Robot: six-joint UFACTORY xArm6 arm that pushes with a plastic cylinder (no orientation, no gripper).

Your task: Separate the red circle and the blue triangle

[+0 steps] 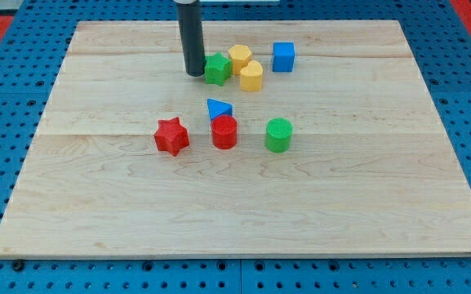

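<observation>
Camera view, one lot: wooden board [366,204]; rod, holding nothing, my tip [195,74] touching green star [216,69], well apart from touching pair red circle [224,131] and blue triangle [219,109]; risk: approach drags green star into them.

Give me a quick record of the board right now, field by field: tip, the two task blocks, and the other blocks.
tip: my tip at the view's top, just left of the green star
red circle: mid-board, touching the blue triangle just above it
separated: not yet
red star: left of the red circle
green circle: right of the red circle
yellow blocks: two, right of the green star
blue cube: top, right of the yellow blocks
</observation>
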